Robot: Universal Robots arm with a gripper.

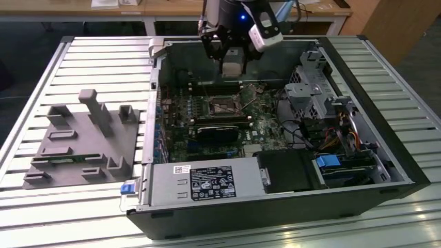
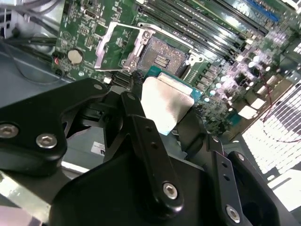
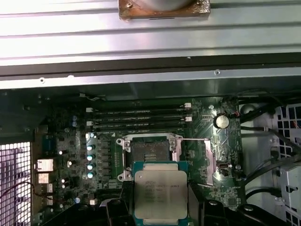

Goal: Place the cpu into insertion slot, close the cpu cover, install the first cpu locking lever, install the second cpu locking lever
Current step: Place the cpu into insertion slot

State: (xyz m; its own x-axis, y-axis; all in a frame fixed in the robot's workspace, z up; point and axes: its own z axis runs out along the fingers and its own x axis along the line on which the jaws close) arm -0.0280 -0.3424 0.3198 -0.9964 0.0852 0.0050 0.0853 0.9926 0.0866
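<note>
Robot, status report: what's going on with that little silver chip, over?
Gripper shut on the cpu, not yet seated. Insertion slot empty, cpu cover flipped open. Nothing seen blocking the slot.

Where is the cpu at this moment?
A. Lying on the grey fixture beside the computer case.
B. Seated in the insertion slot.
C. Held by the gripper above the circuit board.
C: in both wrist views the gripper clamps the cpu, while the insertion slot is bare and the cpu cover stands open.
</note>
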